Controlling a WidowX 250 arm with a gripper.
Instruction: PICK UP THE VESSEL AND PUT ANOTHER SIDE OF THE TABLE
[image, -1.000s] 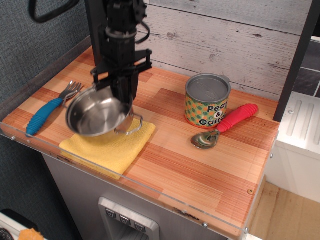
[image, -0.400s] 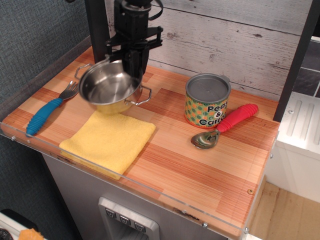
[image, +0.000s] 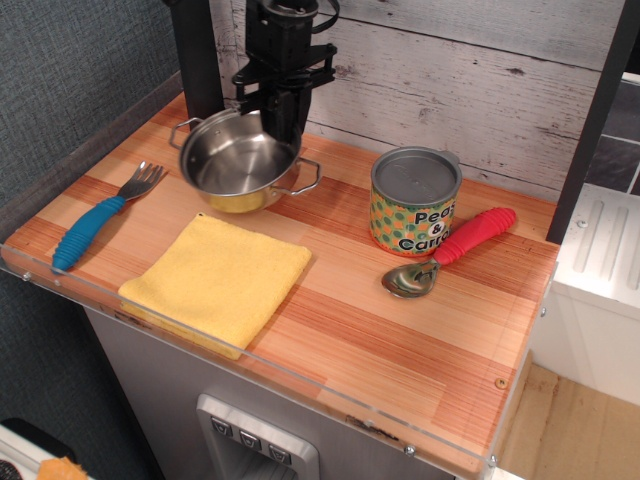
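Note:
The vessel (image: 238, 164) is a small shiny steel pot with two wire loop handles. It hangs tilted above the back left part of the wooden table (image: 330, 320), past the yellow cloth. My gripper (image: 281, 118) is black, comes down from above and is shut on the pot's far rim. The fingertips are partly hidden behind the rim.
A yellow cloth (image: 218, 279) lies at the front left. A blue-handled fork (image: 98, 216) lies at the left edge. A dotted tin can (image: 414, 201) stands right of the pot, with a red-handled spoon (image: 450, 250) beside it. A clear rim (image: 200, 350) edges the front.
My gripper has carried the pot up off the yellow cloth and toward the back right, near the wall. The cloth now lies bare.

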